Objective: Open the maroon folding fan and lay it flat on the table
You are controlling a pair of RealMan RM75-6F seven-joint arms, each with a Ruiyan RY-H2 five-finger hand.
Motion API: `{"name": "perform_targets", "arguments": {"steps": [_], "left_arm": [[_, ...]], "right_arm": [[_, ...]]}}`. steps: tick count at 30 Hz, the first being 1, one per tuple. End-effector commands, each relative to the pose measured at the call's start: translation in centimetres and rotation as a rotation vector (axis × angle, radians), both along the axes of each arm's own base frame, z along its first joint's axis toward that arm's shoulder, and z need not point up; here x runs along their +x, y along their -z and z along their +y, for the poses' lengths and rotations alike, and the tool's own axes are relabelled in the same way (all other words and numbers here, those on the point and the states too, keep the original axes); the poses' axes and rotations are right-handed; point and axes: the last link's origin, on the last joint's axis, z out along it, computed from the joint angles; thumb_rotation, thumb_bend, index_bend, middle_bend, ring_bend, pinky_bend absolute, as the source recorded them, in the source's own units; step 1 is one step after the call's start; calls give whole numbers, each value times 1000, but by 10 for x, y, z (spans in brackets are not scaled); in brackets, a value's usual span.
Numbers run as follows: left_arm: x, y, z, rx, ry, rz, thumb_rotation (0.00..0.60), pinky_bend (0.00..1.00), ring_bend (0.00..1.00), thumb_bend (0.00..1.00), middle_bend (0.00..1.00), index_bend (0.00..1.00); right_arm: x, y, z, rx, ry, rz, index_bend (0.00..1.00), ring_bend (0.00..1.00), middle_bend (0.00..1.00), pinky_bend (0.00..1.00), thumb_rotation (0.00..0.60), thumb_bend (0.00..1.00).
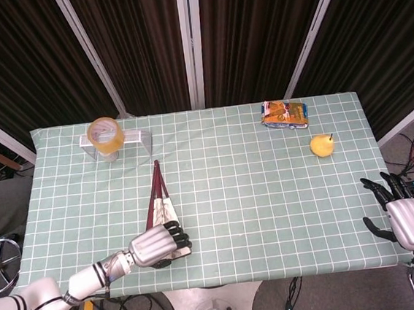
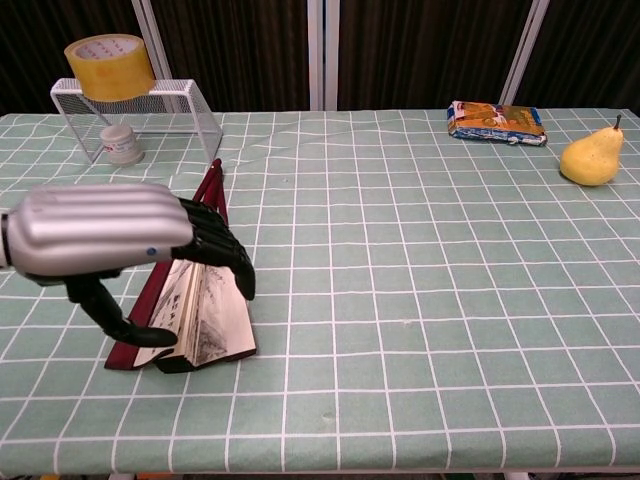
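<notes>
Green-checked surface [image 1: 271,207], dark curtains behind: maroon folding fan [image 1: 158,196], part-spread, at 7 o'clock of centre, probably light with fragile paper leaf, best taken by stiff outer ribs; left hand [image 1: 157,245] spread above its wide end, holding nothing.

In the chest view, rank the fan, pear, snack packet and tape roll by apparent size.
1. maroon folding fan, partly hidden by the left hand
2. snack packet and yellow tape roll: look alike, unranked
3. pear
</notes>
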Motion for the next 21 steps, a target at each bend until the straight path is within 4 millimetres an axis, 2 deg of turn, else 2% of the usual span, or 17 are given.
{"name": "perform_targets", "arguments": {"steps": [1, 5, 9, 15, 16, 19, 21], "left_arm": [[1, 17, 3, 9, 32, 58, 600, 213, 234, 283, 298, 297], [-2, 23, 7, 42, 50, 123, 600, 212, 217, 285, 299, 302], [-12, 25, 3, 32, 19, 181, 600, 212, 217, 285, 315, 318], [-31, 16, 0, 43, -37, 261, 593, 212, 217, 283, 349, 347], [-33, 14, -1, 48, -47, 268, 576, 212, 217, 283, 351, 351], [-45, 3, 0, 77, -64, 308, 475, 212, 217, 281, 367, 355], [-53, -3, -1, 88, -83, 336, 448, 212, 217, 280, 370, 357]], "right_arm": [[0, 1, -1, 4, 0, -3, 125, 0, 242, 0, 600, 228], [-1, 1, -1, 1, 0, -4, 125, 0, 242, 0, 600, 227], [-1, 0, -2, 1, 0, -2, 126, 0, 242, 0, 600, 228], [-1, 2, 0, 5, 2, -8, 125, 0, 242, 0, 600, 227], [-1, 2, 0, 4, 2, -8, 125, 0, 242, 0, 600, 227], [0, 2, 0, 2, 0, -8, 125, 0, 242, 0, 600, 227], [1, 2, 0, 3, -2, -7, 125, 0, 242, 0, 600, 227]]}}
